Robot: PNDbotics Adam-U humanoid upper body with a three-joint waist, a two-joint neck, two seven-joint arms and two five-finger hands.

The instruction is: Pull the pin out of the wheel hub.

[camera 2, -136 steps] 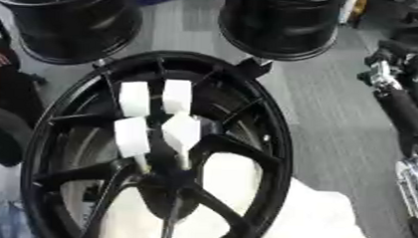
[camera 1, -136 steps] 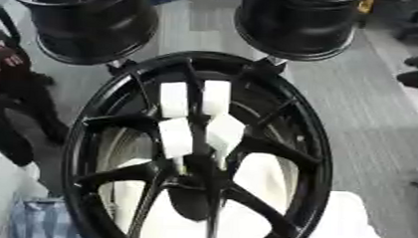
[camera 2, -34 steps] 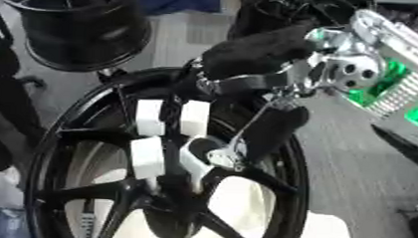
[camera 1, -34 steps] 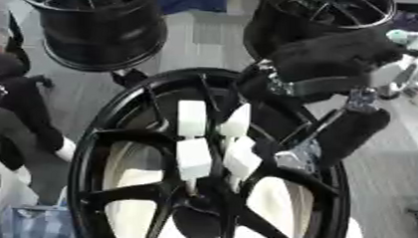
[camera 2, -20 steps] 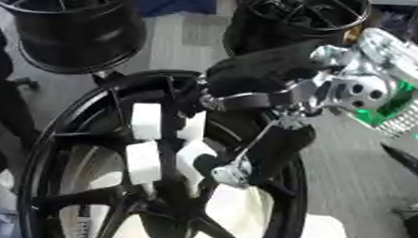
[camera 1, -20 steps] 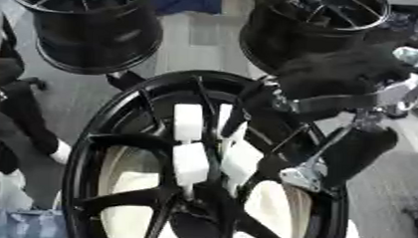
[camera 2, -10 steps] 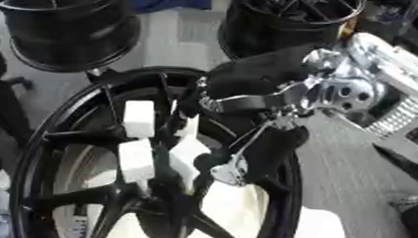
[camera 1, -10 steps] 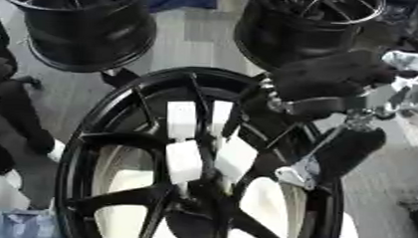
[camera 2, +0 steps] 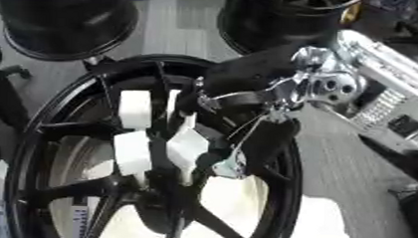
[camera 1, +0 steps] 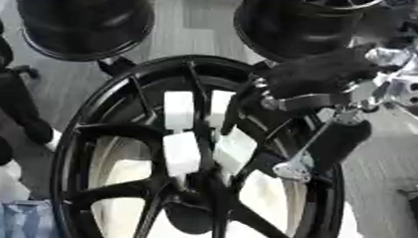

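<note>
Risk lies in aim: the right robot hand (camera 1: pixel 322 90), fingers reaching down, their spread hard to tell, hangs over the right-hand spokes of the glossy black wheel hub (camera 1: pixel 192 210). No pin is discernible, so it could snag a spoke or white foam block (camera 1: pixel 180 110) instead.

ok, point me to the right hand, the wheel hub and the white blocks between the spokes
right hand (camera 1: pixel 314 77), left eye view, on its black back.
wheel hub (camera 1: pixel 191 217), left eye view, on the dark centre where the spokes meet.
white blocks (camera 2: pixel 134 108), right eye view, on the upper left block's face.
</note>
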